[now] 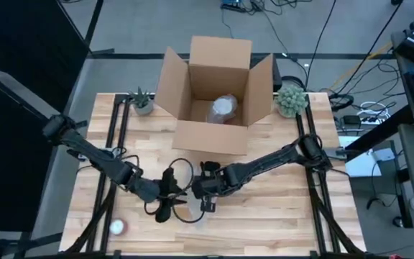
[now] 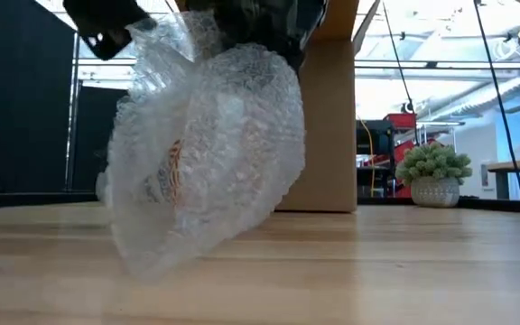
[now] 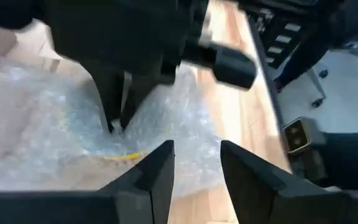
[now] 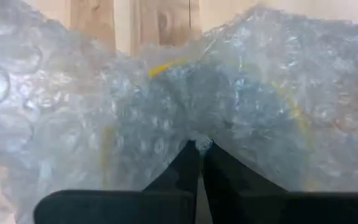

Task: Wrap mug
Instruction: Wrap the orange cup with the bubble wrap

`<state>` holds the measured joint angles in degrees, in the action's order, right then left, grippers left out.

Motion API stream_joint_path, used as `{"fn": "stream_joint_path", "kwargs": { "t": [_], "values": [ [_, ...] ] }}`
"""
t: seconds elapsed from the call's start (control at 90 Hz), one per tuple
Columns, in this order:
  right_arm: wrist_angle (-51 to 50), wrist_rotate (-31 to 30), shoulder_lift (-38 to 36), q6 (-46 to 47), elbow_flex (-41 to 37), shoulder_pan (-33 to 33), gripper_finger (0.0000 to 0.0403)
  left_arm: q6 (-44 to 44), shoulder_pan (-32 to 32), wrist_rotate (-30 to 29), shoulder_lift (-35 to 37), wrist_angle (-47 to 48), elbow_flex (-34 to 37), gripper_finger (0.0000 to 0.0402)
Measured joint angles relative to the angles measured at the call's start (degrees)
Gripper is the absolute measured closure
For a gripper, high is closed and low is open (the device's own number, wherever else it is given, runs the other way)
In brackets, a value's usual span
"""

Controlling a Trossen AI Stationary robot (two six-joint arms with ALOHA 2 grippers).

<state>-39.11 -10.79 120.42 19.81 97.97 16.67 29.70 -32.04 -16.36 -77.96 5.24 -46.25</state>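
A bundle of clear bubble wrap [image 2: 215, 153] with the mug [image 2: 171, 171] showing dimly inside it hangs near the table's front middle [image 1: 185, 210]. Its lower end [image 2: 152, 262] is down at the tabletop. My right gripper [image 4: 199, 149] comes from the right [image 1: 197, 190] and is shut on the wrap's top. My left gripper [image 3: 196, 163] stands open just left of it [image 1: 168, 194], its fingers over the wrap. I cannot tell whether they touch it. My right gripper pinches a gathered ridge of the bubble wrap [image 4: 197, 138] between its two fingertips, at the top of the bundle. The fingers come from above, slanting in from the table's right. The bundle hangs tilted below them, its lower end [image 2: 152, 262] at the tabletop.
An open cardboard box [image 1: 214, 137] stands at the far middle with another bubble-wrapped item [image 1: 223, 108] inside. Small potted plants sit to its left [image 1: 142, 102] and right [image 1: 291, 99]. A small white object [image 1: 118, 227] lies near the front left corner.
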Motion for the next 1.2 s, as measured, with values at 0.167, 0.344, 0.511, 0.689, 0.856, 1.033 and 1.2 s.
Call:
{"fn": "stream_joint_path", "kwargs": {
  "t": [0.167,0.344,0.511,0.689,0.856,1.033,1.2],
  "values": [
    [0.59,0.18,-0.02,-0.13,0.0,0.07,0.0403,-2.45,1.63,-4.01,-4.35,-5.56,0.03,0.0281],
    [0.89,0.26,-0.11,-0.13,0.02,0.09,0.0403,-6.29,7.92,-3.35,-8.45,-9.21,-0.02,0.0281],
    [-0.11,0.54,-0.11,-1.12,0.0,0.13,0.0403,-6.68,10.7,0.48,-12.11,-10.3,-0.19,0.0281],
    [-2.3,0.85,-1.15,-1.22,-0.02,0.2,0.04,-6.07,10.87,1.52,-14.16,-11.31,-0.42,0.0281],
    [-4.81,0.88,-1.84,-0.77,-0.02,0.15,0.0399,-6.06,10.85,2.07,-13.98,-11.77,-0.36,0.0281],
    [-6.81,0.75,-2.37,-0.72,0.0,0.13,0.0399,-6.09,10.74,2.4,-14.05,-11.55,-0.86,0.0281],
    [-8.54,0.32,-9.68,0.27,0.73,-0.1,0.0399,-6.21,10.65,2.48,-14.05,-12.06,-0.84,0.0282]
  ]
}}
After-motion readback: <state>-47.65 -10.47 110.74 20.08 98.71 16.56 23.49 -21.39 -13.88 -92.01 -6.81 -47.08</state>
